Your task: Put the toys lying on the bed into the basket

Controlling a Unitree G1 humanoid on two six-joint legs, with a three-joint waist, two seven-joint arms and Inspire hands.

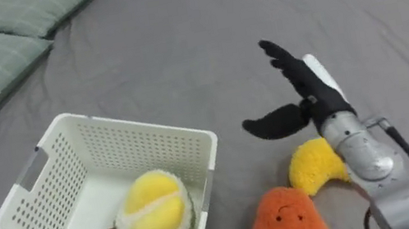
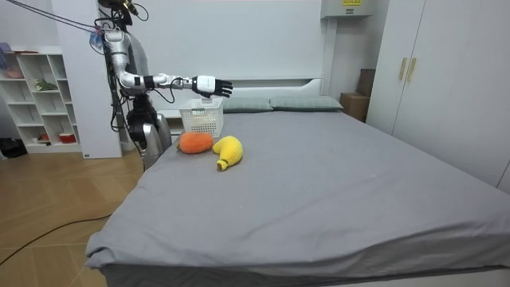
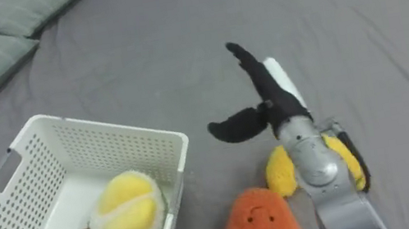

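The right hand (image 1: 306, 91) hangs open above the grey bed (image 1: 177, 52), arm stretched forward, fingers straight, thumb splayed toward the basket, holding nothing. Under its forearm lies a yellow plush toy (image 1: 312, 168), with an orange plush toy (image 1: 286, 219) just beside it. A round yellow plush (image 1: 153, 212) sits inside the white basket (image 1: 140, 130).

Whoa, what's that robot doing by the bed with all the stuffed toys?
The robot stands beside the grey bed and holds its right hand out over it, fingers straight and holding nothing. Under its arm, a yellow banana plush and an orange plush with a little face lie on the bed next to a white basket. A round yellow plush fruit is already inside the basket, so two toys are left to collect.
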